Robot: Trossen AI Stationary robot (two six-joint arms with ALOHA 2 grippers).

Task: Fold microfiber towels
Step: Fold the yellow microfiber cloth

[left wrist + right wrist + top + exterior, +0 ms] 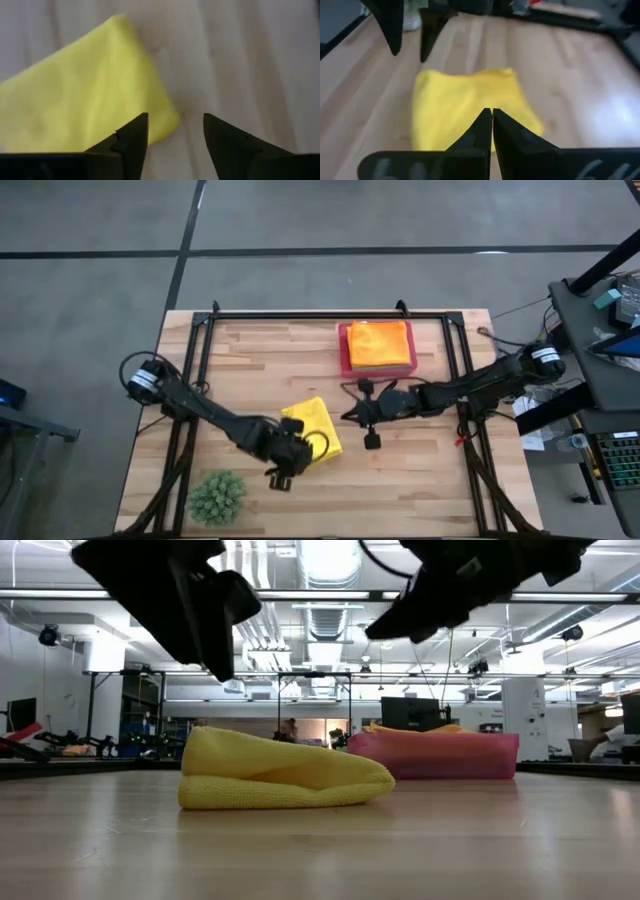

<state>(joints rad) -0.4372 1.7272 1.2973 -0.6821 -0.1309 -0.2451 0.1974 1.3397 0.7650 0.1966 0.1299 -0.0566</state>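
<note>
The wooden table (300,365) carried everything, and the folded yellow towel (318,426) near its middle serves as the landmark. Toward the far edge from that towel, and to its right in the high view, sat the pink tray (345,360), holding a folded orange towel (379,343) with a yellow layer showing along its edge. The left arm reached in from the table's left side, and the left gripper (284,472) hung just off the yellow towel's near-left corner, fingers apart and holding nothing. The right gripper (358,402) hovered just to the towel's right, its fingers (492,131) pressed together and empty. The spiky green plant ball (217,496) lay to the near left of the towel, beyond the left gripper.
</note>
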